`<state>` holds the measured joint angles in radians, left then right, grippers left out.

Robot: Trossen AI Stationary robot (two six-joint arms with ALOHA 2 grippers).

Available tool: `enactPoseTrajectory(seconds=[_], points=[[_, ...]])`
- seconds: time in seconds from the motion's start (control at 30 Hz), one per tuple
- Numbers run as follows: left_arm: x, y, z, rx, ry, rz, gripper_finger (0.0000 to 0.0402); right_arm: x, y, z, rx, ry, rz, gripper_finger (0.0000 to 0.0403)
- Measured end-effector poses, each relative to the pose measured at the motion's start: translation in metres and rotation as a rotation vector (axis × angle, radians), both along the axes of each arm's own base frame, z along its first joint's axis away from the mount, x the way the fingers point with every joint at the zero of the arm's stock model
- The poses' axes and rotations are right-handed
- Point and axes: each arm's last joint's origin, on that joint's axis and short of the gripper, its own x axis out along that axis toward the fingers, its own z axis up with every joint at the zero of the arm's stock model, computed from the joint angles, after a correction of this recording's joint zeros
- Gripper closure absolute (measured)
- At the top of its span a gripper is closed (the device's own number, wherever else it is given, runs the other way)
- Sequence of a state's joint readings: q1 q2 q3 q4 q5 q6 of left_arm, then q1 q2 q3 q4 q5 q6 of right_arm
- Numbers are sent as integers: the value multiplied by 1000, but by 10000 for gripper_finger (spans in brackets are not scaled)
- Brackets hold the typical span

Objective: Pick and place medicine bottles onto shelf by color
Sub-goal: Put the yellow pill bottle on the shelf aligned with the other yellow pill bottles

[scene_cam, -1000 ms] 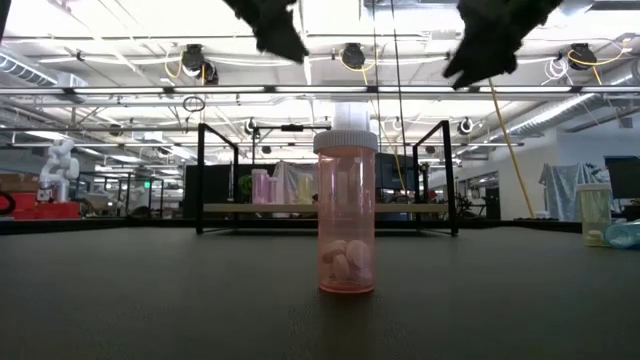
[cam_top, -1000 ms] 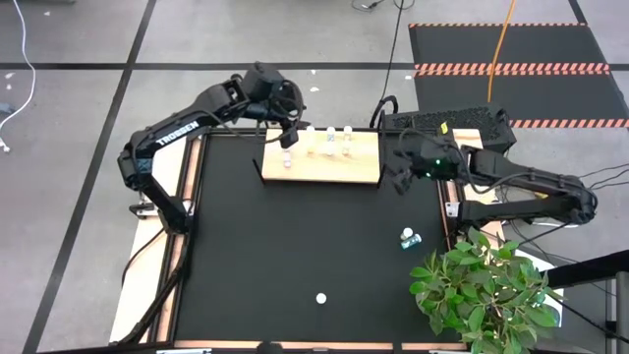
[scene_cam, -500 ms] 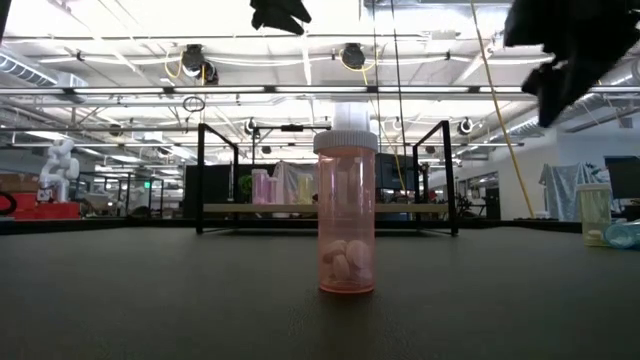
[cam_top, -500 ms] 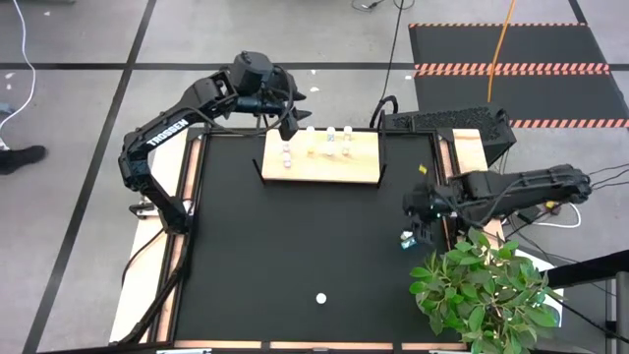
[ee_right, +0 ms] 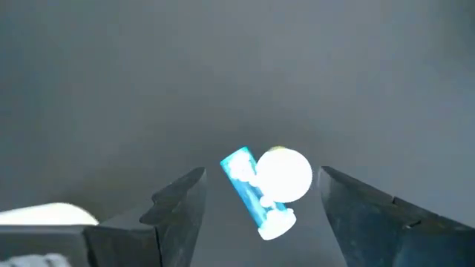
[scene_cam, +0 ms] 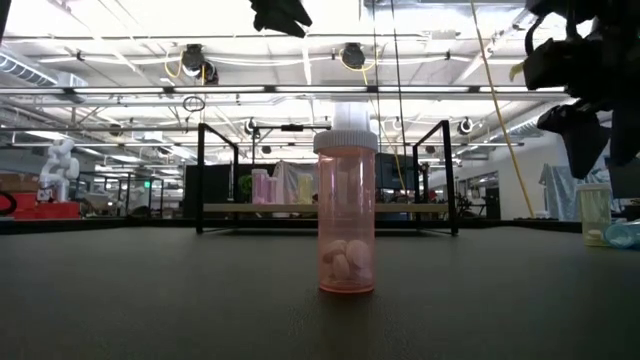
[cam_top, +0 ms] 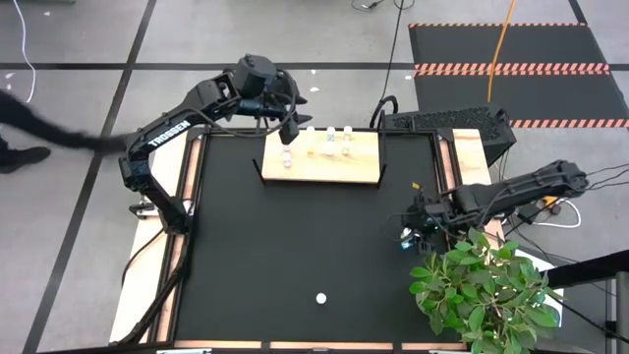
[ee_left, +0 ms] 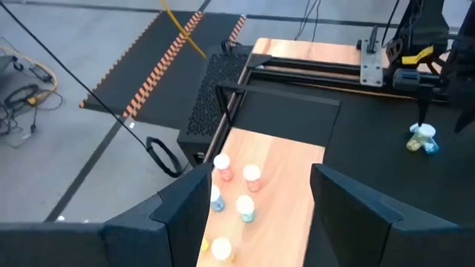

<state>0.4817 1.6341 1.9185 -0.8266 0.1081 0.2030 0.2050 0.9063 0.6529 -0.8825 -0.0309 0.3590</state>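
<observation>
The light-wood shelf (cam_top: 319, 157) stands at the table's far middle and bears several small white-capped bottles (ee_left: 252, 176). My left gripper (cam_top: 287, 125) hangs open and empty above the shelf's far left end. A pink bottle (scene_cam: 346, 215) stands alone near the front edge. At the right edge, a teal bottle (ee_right: 243, 182) lies on its side against an upright pale one (ee_right: 283, 176). My right gripper (ee_right: 260, 194) hovers open just above this pair, a finger on either side, touching neither.
A leafy potted plant (cam_top: 486, 290) overhangs the table's near right corner, close to my right arm. A black device (cam_top: 447, 120) sits beyond the far right corner. A person's blurred limb (cam_top: 44, 128) crosses the floor left of the table.
My right gripper has swung from beside the shelf's right end toward the table's near right, come down and tipped to point downward over the two bottles at the right edge. My left gripper has risen a little above the shelf.
</observation>
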Motion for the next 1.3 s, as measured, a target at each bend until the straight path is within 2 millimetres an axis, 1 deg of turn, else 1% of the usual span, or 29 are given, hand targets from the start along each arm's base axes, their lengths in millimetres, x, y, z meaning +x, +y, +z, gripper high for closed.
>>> enactPoseTrajectory(seconds=[0.3, 0.47, 0.7, 0.93, 1.03, 1.1, 1.2, 1.3], points=[[2, 1, 3, 30, -28, -8, 169, 12, 2, -18, -30, 140, -14, 165], [2, 1, 3, 43, -23, -16, 169, 18, 3, -21, -28, 133, -49, 179], [2, 1, 3, 40, -24, -15, 169, 19, 2, -22, -61, 125, -82, 214], [2, 1, 3, 41, -23, -15, 169, 18, 1, -22, -85, 125, -94, 272], [2, 1, 3, 41, -23, -15, 169, 18, 1, -22, -86, 123, -96, 290], [2, 1, 3, 40, -22, -15, 169, 18, 1, -22, -85, 123, -95, 295], [0, 1, 1, 59, 14, 6, 169, 20, 2, -18, -80, 113, -99, 291], [-14, 0, 5, 102, 70, 64, 169, 26, 3, -7, -72, 71, -96, 284]])
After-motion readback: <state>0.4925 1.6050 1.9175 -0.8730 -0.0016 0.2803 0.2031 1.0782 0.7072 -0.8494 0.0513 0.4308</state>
